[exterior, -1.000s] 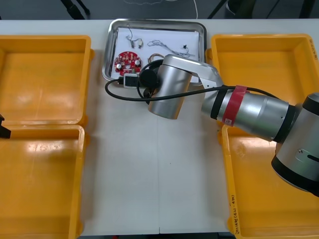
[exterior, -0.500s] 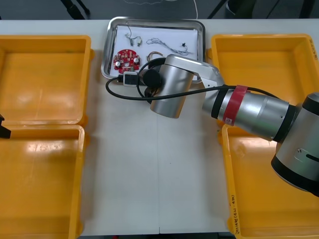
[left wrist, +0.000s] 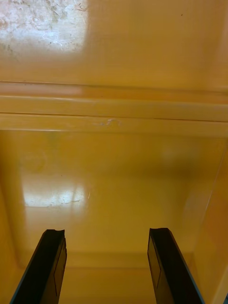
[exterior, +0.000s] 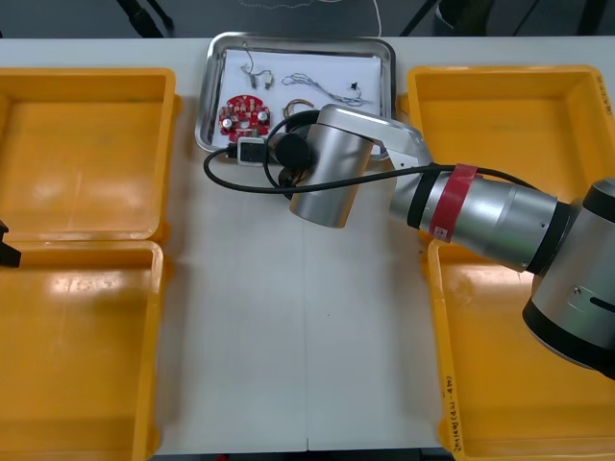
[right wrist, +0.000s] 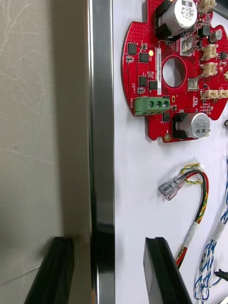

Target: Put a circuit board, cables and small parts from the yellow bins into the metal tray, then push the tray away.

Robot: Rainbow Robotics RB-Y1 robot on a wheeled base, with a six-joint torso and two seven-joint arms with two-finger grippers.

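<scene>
Most of the task looked done: tray loaded, already pushed to the far edge.
We saw the red circuit board [right wrist: 171, 71], a red and yellow cable [right wrist: 197, 199] and a twisted blue and white cable [right wrist: 211, 263] in the metal tray [exterior: 206, 96], near the far edge of the light table [exterior: 288, 336]. The right gripper [right wrist: 108, 242] stood wide astride its near rim. The left gripper [left wrist: 107, 232], also wide, hung over a yellow bin [left wrist: 114, 142]. Beyond lay dark floor.

- The metal tray [exterior: 300, 39], white inside, sits at the table's [exterior: 288, 336] far edge between the yellow bins [exterior: 86, 154].
- A round red circuit board [exterior: 244, 115] lies in the tray's near left part, with thin cables [exterior: 317, 86] beyond it.
- The right arm [exterior: 480, 216] reaches in from the right, its silver wrist [exterior: 327, 173] over the tray's near edge.
- A black tip of the left arm [exterior: 6, 248] shows between the two left bins.
</scene>
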